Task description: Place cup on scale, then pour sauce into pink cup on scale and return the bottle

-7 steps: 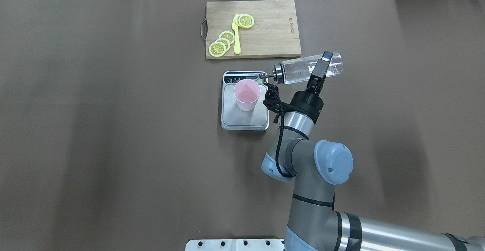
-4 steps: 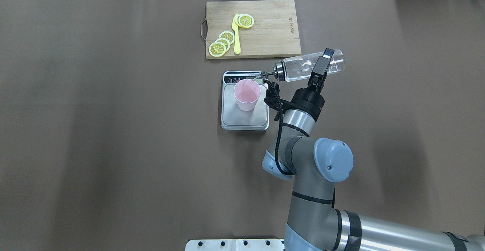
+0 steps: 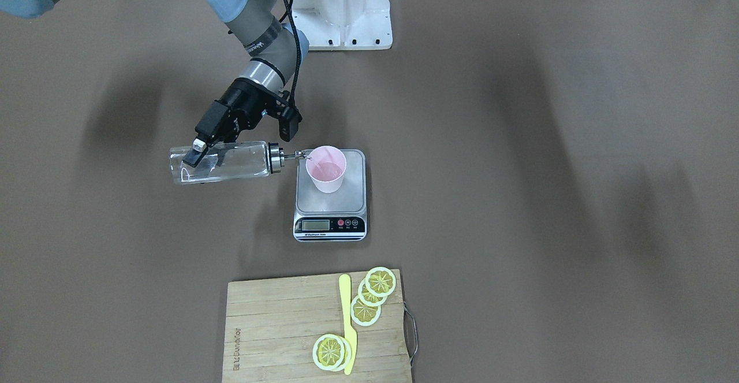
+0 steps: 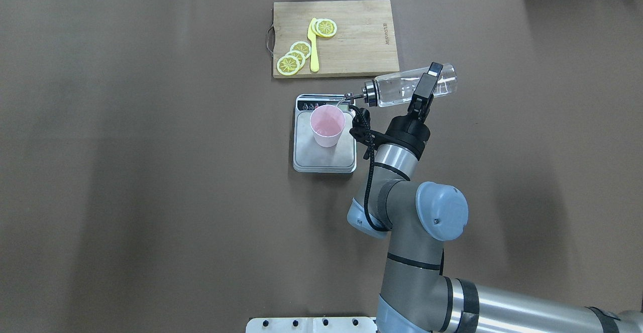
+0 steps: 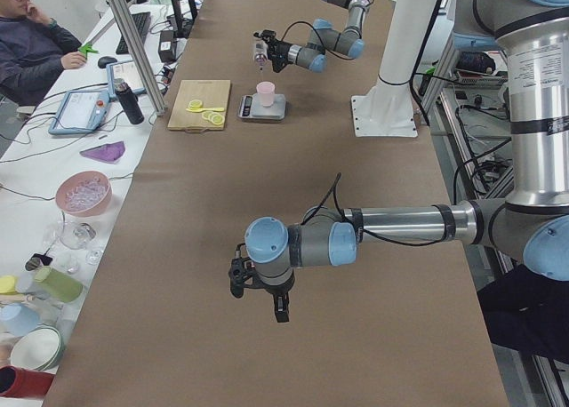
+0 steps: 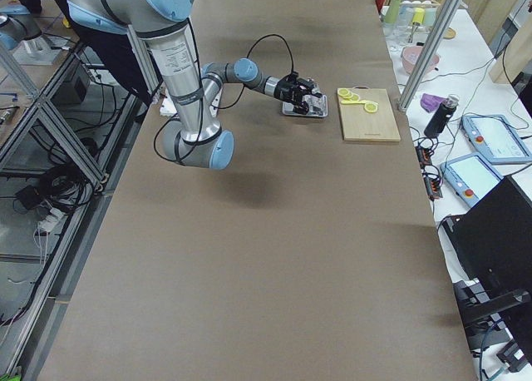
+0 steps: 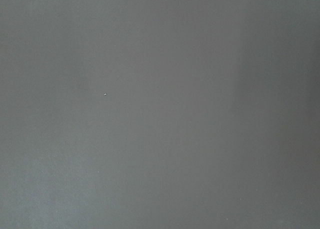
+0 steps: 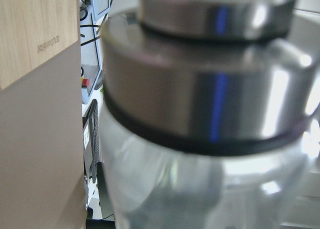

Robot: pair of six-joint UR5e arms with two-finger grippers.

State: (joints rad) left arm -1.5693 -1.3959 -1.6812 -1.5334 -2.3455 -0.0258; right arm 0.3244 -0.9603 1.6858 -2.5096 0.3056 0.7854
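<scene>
While your right claw [image 4: 426, 86] is clamping the bottle [image 4: 394, 91] nearly level, its spout [image 4: 351, 96] is reaching the rim of the pink cup [image 4: 327, 126], which is standing on the scale [image 4: 321, 157]. Your left claw [image 5: 267, 293] is hovering above the tabletop [image 4: 150, 172]; its opening I cannot tell.

A small burnt-in brand word stood near the right end of the cutting board [image 4: 351, 46], its letters too small to read surely. The scale [image 3: 348, 199] showed a display and print, both illegible.
</scene>
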